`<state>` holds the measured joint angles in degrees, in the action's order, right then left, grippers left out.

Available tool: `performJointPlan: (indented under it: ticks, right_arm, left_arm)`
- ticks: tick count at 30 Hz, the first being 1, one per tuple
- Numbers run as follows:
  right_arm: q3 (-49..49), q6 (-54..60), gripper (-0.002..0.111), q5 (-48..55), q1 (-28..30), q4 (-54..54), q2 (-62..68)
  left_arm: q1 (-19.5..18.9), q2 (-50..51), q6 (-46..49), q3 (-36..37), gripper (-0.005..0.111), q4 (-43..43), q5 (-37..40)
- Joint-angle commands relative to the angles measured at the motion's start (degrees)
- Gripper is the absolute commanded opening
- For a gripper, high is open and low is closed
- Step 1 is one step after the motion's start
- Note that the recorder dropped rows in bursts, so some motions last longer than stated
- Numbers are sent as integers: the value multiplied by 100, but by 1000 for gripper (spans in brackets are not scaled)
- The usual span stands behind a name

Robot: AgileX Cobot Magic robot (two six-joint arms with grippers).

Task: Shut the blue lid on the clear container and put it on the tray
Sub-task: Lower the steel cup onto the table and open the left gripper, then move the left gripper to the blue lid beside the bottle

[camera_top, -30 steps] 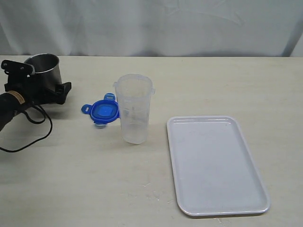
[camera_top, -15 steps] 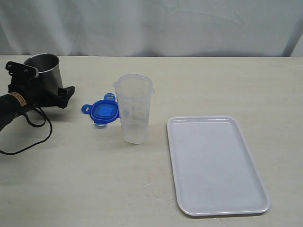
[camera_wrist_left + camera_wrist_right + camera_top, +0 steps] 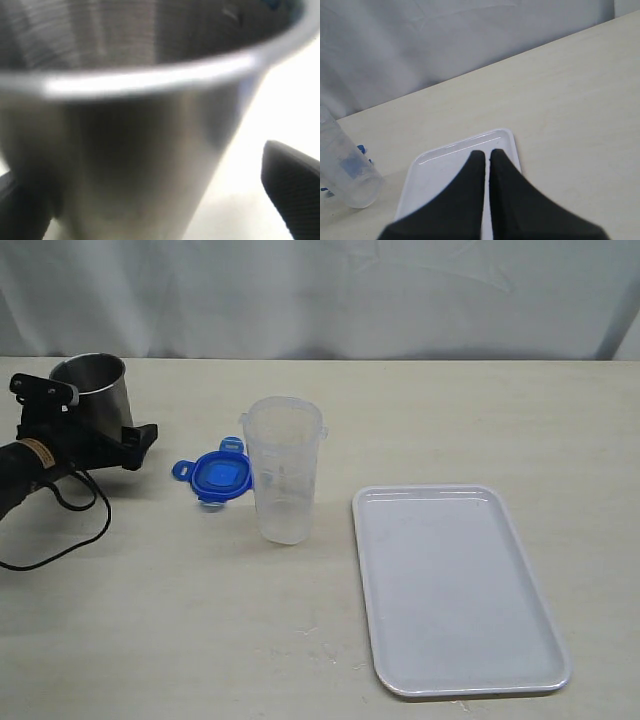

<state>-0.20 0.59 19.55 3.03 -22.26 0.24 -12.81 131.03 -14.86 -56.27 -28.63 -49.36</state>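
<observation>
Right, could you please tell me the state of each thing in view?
Clear container: upright on the table, open-topped.
Blue lid: off, lying flat beside the container.
Tray: flat on the table, nothing on it.
Steel cup: upright on the table.
Left end effector: open, jaws either side of the cup.
Right end effector: shut, holding nothing.

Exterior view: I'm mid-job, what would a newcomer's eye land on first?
The tall clear container stands lidless mid-table, the bright blue lid lying on the table at its left. The large pale tray lies to its right with nothing on it. At far left, the left gripper stands open around a steel cup, not the container.
</observation>
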Motion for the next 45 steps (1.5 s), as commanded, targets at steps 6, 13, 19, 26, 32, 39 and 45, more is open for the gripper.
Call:
performJointPlan:
  ticks: [6,13,19,26,32,39,45]
  right_arm:
    - [20,-4,4,11,16,-4,-24]
    - [20,-4,4,11,16,-4,-24]
    - [20,-4,4,11,16,-4,-24]
    - [20,-4,4,11,16,-4,-24]
    - [20,-4,4,11,16,-4,-24]
    - [20,-4,4,11,16,-4,-24]
    - [20,-4,4,11,16,-4,-24]
  left_arm:
    - [-254,-137,74,618,105,225,-963]
    - [-254,-140,142,1014,105,246,-1389]
    - [-254,-140,142,1463,105,296,-1894]
    - [-254,-248,-472,1939,105,204,-2061]
    - [-254,-769,-935,1951,105,-852,-1564]
    - [-254,-1326,-3376,1951,105,-2214,-1585]
    - [-254,-1325,-3488,1951,105,-2993,-2061]
